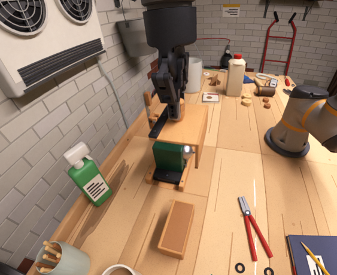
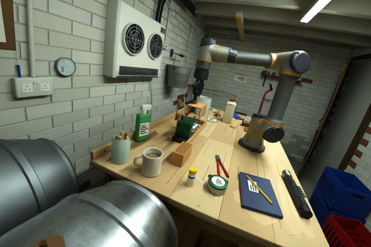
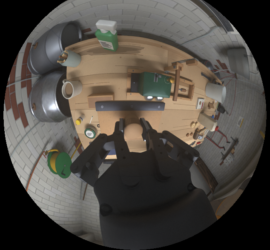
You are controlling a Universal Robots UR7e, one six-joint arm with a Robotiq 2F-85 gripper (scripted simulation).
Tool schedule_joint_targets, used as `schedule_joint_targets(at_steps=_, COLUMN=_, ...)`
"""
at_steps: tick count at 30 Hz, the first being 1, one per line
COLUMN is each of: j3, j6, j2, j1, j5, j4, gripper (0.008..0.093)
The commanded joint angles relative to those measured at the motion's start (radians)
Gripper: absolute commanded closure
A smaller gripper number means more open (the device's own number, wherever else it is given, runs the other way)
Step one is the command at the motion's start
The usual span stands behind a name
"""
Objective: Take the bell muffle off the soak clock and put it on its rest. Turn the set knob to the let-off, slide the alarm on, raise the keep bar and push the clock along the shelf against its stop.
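Against the brick wall a green soak clock (image 1: 168, 157) sits on a narrow wooden shelf track (image 3: 161, 84), with two silver bells (image 1: 187, 152) on its side. Above it hangs the bell muffle (image 1: 183, 124), a tan wooden hood with a round knob (image 3: 132, 128) on top and a dark strip (image 3: 129, 105) along one edge. My gripper (image 3: 132, 127) has its two fingers clamped on either side of that knob, and the hood is lifted clear of the clock. A wooden keep bar (image 1: 147, 103) stands at the far end of the track.
Behind the work stand a white bucket (image 1: 193, 74) and a cream bottle (image 1: 235, 76). A green spray bottle (image 1: 87, 176) leans at the wall. A shallow wooden tray (image 1: 176, 228) and red pliers (image 1: 252, 227) lie nearer on the bench. The arm's base (image 1: 288, 134) stands to the right.
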Motion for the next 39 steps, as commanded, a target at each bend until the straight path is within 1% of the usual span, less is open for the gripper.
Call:
schedule_joint_targets(at_steps=1, j3=-0.006, j6=0.009, j2=0.004, j1=0.009, j5=0.0, j4=-0.001, gripper=0.0934)
schedule_joint_targets(at_steps=12, j3=-0.068, j6=0.111, j2=0.064, j1=0.111, j5=0.0, j4=0.001, gripper=0.0934)
schedule_joint_targets(at_steps=21, j3=-0.118, j6=0.174, j2=0.11, j1=0.174, j5=0.0, j4=0.005, gripper=0.0934)
schedule_joint_targets(at_steps=30, j3=-0.155, j6=0.215, j2=0.142, j1=0.215, j5=0.0, j4=0.009, gripper=0.0934)
schedule_joint_targets(at_steps=39, j3=-0.173, j6=0.234, j2=0.158, j1=0.234, j5=0.0, j4=0.012, gripper=0.0934)
